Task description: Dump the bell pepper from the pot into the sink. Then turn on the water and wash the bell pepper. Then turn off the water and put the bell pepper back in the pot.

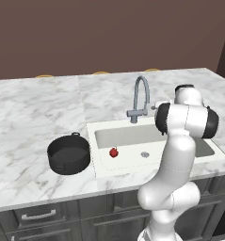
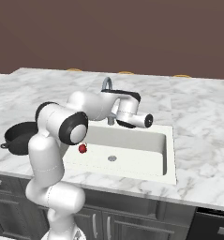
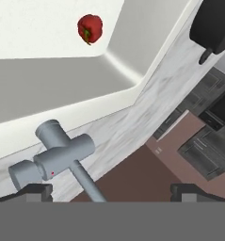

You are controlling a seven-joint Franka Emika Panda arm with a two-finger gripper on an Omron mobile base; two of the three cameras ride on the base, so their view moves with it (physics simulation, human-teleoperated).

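The red bell pepper (image 1: pixel 114 152) (image 2: pixel 82 148) (image 3: pixel 90 28) lies on the floor of the white sink (image 1: pixel 125 135) (image 2: pixel 132 140) (image 3: pixel 62 80), near its left end. The black pot (image 1: pixel 68 154) (image 2: pixel 18 136) (image 3: pixel 212 23) stands upright on the marble left of the basin, its dark inside showing nothing. My gripper (image 3: pixel 111 190) is open and holds nothing. It hovers close to the right of the grey faucet (image 1: pixel 141 99) (image 2: pixel 107 84) (image 3: pixel 57 155), whose valve body and side stub sit just ahead of the left fingertip (image 3: pixel 34 190). In the left base view a fingertip shows left of the forearm.
Grey-veined marble counter (image 1: pixel 34 113) (image 2: pixel 197 122) runs around the sink, with dark cabinet drawers (image 1: pixel 38 216) below its front edge. A small metal drain (image 1: pixel 144 154) (image 2: pixel 112 158) sits mid-basin. A brown wall rises behind the counter.
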